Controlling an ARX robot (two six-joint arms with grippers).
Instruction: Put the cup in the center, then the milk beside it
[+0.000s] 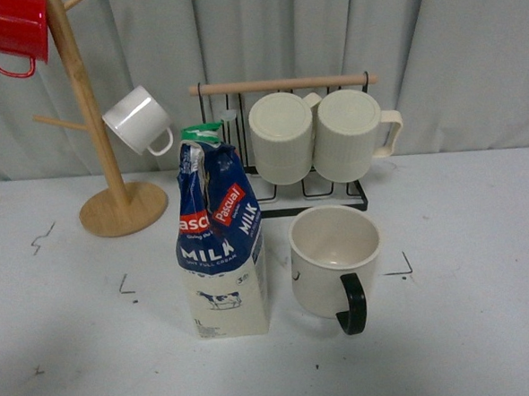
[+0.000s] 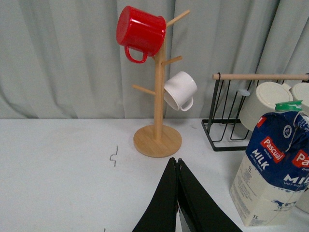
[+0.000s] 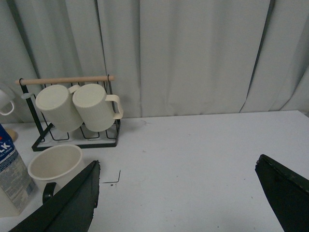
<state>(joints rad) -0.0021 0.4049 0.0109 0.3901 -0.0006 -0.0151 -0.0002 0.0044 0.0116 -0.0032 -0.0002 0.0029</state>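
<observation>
The cup [image 1: 333,257], wide and cream-white with a black handle, stands upright on the white table, handle toward me. The milk carton [image 1: 220,241], blue top, cream base, green cap, stands just left of it, close beside. Neither arm shows in the front view. My left gripper [image 2: 177,162] is shut and empty, above the table, with the milk carton [image 2: 270,169] off to one side. My right gripper [image 3: 177,166] is open wide and empty above bare table; the cup [image 3: 55,163] and a slice of the milk carton [image 3: 12,174] lie beyond one finger.
A wooden mug tree [image 1: 111,185] holds a red mug [image 1: 7,30] and a small white mug [image 1: 138,120] at the back left. A black wire rack [image 1: 284,143] with two ribbed cream mugs [image 1: 319,134] stands behind the cup. Grey curtain behind.
</observation>
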